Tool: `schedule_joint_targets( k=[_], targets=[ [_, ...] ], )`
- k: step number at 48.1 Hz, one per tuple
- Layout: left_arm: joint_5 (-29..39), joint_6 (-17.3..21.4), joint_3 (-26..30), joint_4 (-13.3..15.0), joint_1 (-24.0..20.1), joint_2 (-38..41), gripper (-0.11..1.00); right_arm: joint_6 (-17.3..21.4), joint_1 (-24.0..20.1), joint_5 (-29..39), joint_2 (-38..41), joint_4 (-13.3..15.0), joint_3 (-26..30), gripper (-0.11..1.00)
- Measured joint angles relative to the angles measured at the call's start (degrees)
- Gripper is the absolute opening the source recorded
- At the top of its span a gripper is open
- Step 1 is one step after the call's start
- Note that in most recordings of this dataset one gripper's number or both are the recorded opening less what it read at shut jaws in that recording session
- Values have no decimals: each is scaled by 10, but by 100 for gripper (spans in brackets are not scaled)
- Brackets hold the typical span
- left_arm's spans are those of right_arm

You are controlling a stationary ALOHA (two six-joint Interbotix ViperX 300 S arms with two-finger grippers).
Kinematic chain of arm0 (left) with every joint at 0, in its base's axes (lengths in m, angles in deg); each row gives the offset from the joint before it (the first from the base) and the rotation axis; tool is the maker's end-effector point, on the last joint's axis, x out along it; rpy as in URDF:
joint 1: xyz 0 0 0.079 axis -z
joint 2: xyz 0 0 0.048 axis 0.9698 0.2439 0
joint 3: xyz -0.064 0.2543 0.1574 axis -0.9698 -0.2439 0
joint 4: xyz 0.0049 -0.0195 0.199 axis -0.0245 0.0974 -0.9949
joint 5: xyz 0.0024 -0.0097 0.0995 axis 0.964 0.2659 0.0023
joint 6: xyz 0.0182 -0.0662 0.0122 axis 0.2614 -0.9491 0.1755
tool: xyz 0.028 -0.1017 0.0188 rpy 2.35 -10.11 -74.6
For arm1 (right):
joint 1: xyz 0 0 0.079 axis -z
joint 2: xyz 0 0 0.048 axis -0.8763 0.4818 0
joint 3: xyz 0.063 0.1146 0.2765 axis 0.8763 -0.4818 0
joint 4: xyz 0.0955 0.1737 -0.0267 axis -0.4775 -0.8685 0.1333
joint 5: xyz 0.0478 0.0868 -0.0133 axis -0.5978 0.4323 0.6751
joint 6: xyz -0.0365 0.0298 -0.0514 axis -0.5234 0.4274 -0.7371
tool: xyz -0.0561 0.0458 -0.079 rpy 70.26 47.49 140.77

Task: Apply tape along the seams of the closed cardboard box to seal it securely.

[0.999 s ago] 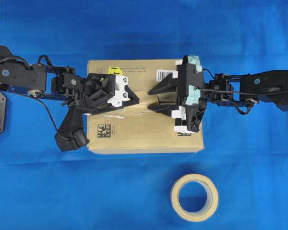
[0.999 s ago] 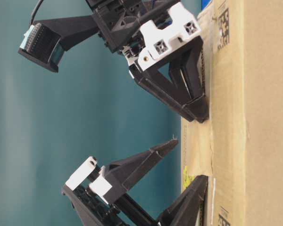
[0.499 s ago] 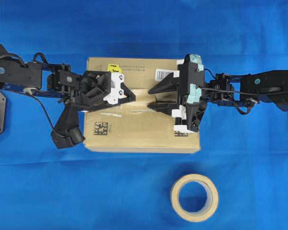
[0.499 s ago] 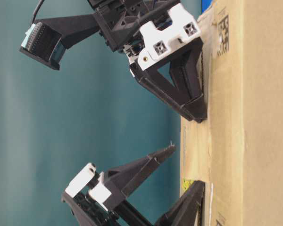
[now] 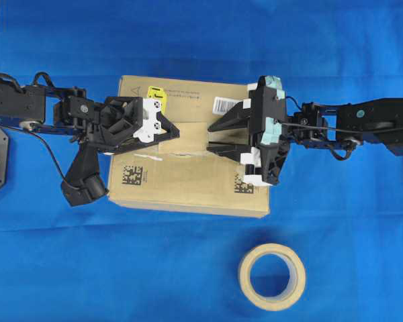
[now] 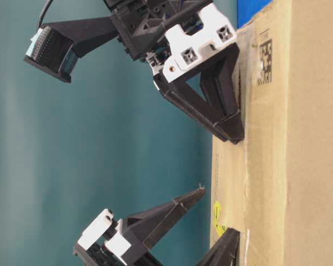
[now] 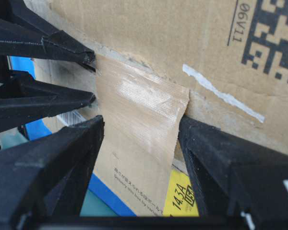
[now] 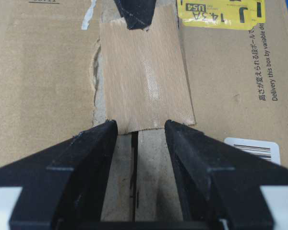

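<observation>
- The tape roll [image 5: 272, 276] lies nearest, on the blue cloth [image 5: 201, 40], apart from the box.
- Beyond it, the cardboard box [image 5: 188, 191] carries the tape [image 8: 144, 79] across its seam [image 8: 134, 167].
- Left gripper [image 5: 171, 131] and right gripper [image 5: 211, 137] both stand spread, holding nothing, at the strip's ends.

Blue cloth [image 5: 201, 40] tabletop, teal backdrop [image 6: 100, 155], even light

My overhead view looks straight down on the cardboard box [image 5: 188, 151]. The table-level view sits close beside it, rotated sideways. Both wrist views peer between their own fingers [image 8: 77, 163] at the tape [image 8: 144, 91] from opposite ends, very near, sharing that strip.
</observation>
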Motion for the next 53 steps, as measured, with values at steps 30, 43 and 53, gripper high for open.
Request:
schedule_joint_targets(
  k=[30,43,53],
  targets=[
    [-12,-7,-30,-1,-19,-41,62,2,0,7,1,-1,0,55],
    [-13,-6,-38,-1,-20,-55,62,-4,1,7,-9,0,0,55],
    [-31,-7,-38,-1,-20,-59,62,-5,1,8,-45,4,-2,55]
  ],
)
